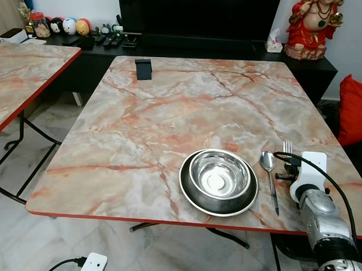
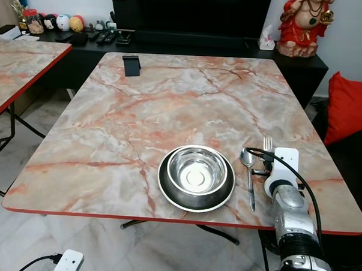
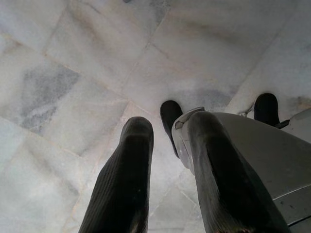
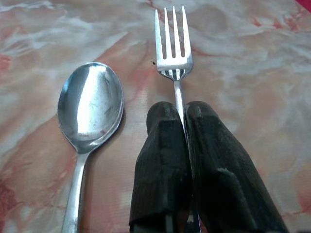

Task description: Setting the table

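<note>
While the right gripper (image 4: 183,114) pinches the thin silver fork (image 4: 174,46) at the lower right of the pink marble table (image 1: 170,111), the fork lies just beside the shiny spoon (image 4: 90,104). If it lifts away crooked, the fork could swing and bump the spoon. The left gripper (image 3: 165,145) hangs slightly open over the floor.

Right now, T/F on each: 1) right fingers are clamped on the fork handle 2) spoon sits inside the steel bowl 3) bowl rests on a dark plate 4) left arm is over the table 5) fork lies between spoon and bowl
1. True. The right gripper has its black fingers shut on the handle of the silver metal fork.
2. False. The silver metal spoon lies on the marble-patterned table, beside the round steel bowl.
3. True. The bowl sits on a round dark plate.
4. False. The left gripper hangs over pale floor tiles.
5. False. The spoon lies between bowl and fork.
</note>
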Available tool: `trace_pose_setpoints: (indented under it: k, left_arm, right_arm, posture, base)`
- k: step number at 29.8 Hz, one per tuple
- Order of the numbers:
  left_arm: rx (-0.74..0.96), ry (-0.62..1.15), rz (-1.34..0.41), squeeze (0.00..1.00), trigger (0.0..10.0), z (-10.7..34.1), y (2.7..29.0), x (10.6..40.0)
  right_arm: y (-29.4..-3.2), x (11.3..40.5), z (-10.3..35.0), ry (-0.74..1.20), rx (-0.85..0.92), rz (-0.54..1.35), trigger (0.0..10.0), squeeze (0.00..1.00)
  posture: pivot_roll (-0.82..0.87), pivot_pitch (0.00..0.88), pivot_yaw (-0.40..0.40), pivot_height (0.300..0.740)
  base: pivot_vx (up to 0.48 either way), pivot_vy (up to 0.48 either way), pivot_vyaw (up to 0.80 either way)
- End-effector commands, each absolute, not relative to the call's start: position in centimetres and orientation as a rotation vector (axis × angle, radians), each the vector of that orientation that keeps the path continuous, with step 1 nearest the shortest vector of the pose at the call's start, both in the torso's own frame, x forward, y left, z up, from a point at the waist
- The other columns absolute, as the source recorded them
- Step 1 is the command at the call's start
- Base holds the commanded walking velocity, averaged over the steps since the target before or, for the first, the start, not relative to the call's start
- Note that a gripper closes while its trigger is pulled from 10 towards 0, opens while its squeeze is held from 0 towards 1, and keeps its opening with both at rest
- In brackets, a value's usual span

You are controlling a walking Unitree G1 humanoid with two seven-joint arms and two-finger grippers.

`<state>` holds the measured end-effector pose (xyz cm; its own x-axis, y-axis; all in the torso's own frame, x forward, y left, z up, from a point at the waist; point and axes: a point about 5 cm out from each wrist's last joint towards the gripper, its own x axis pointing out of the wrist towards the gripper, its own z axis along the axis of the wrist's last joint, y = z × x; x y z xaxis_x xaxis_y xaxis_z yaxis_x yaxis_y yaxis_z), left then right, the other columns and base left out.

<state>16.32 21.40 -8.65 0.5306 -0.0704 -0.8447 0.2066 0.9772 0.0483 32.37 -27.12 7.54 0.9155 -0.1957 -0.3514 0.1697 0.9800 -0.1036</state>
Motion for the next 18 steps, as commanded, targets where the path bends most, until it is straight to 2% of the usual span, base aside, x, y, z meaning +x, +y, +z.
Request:
trace_pose_setpoints:
  k: [1, 18]
  left_arm:
    - [0.161, 1.007, -0.163, 0.00, 10.0, -8.7, 21.8, 16.1]
    - [0.165, 1.010, -0.165, 0.00, 10.0, -8.7, 21.9, 16.1]
  right_arm:
    - [-26.8, 32.6, 7.5, 0.366, -0.072, -0.181, 10.0, 0.00]
    - [-26.4, 32.2, 6.3, 0.406, -0.066, -0.170, 10.0, 0.00]
  posture:
    - [0.01, 0.000, 0.016, 0.740]
    - [0.01, 0.000, 0.019, 0.740]
  base:
    - [0.000, 0.000, 0.00]
    - [0.000, 0.000, 0.00]
